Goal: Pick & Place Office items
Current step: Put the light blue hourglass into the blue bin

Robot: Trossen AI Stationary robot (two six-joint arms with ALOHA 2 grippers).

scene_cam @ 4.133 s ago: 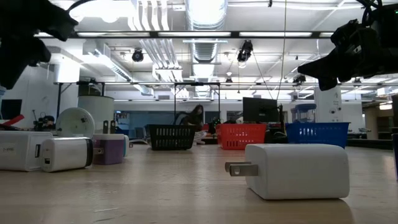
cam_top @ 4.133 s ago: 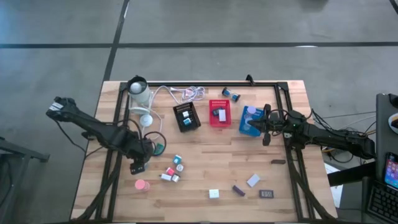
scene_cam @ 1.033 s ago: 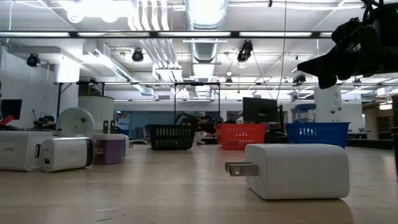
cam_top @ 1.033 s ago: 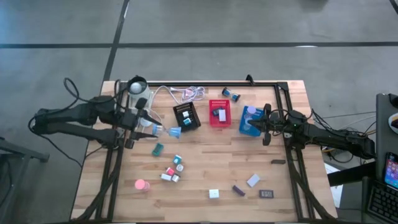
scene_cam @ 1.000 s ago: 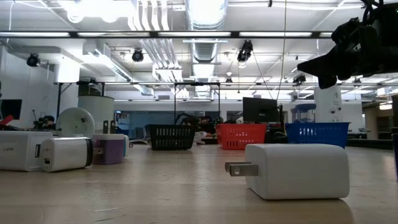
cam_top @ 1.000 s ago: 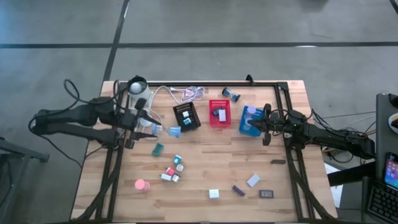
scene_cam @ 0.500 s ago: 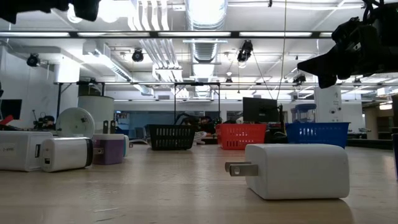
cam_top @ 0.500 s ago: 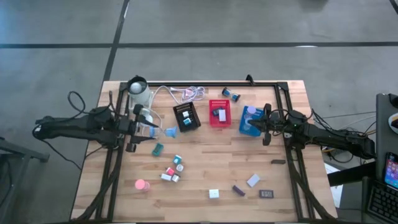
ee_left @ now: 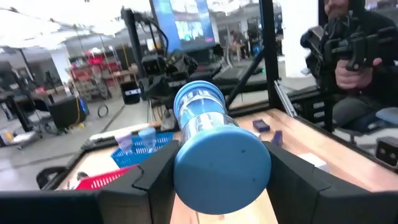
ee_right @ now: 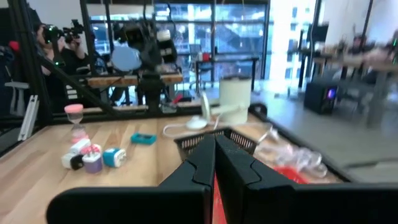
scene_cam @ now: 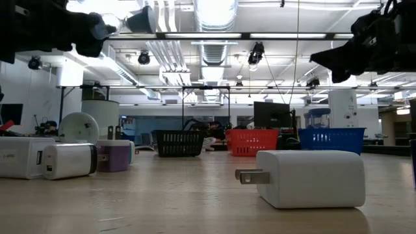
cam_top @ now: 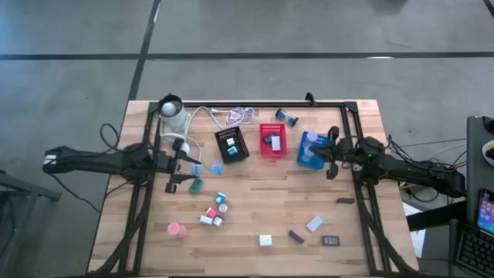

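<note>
From where I stand, the left gripper [cam_top: 194, 167] hangs over the left part of the wooden table [cam_top: 255, 220], its fingers clamped on a blue-capped hourglass [ee_left: 214, 146] that pokes out toward the black tray [cam_top: 231, 145]; the hourglass [cam_top: 217, 167] is in the air, clear of the wood, just short of that tray's near corner. The right gripper [cam_top: 329, 157] waits beside the blue tray [cam_top: 306, 150], fingers pressed together on nothing. The step in hand looks like carrying the hourglass to a tray, and since other hourglasses, one purple and one blue, are already in the blue tray, I would guess that is its home, well across the table past the red tray [cam_top: 272, 140]. To do it well the arm should keep the hourglass high enough to clear the mesh walls, stop squarely over the opening, lower it and only then let go, because a round piece dropped from height may bounce or roll off. The right arm sits close to that tray, so the two could crowd each other. The hourglass has plain blue caps, and I cannot read any word or brand on it, nor on the white charger [scene_cam: 311, 178] lying near the table's front edge.
</note>
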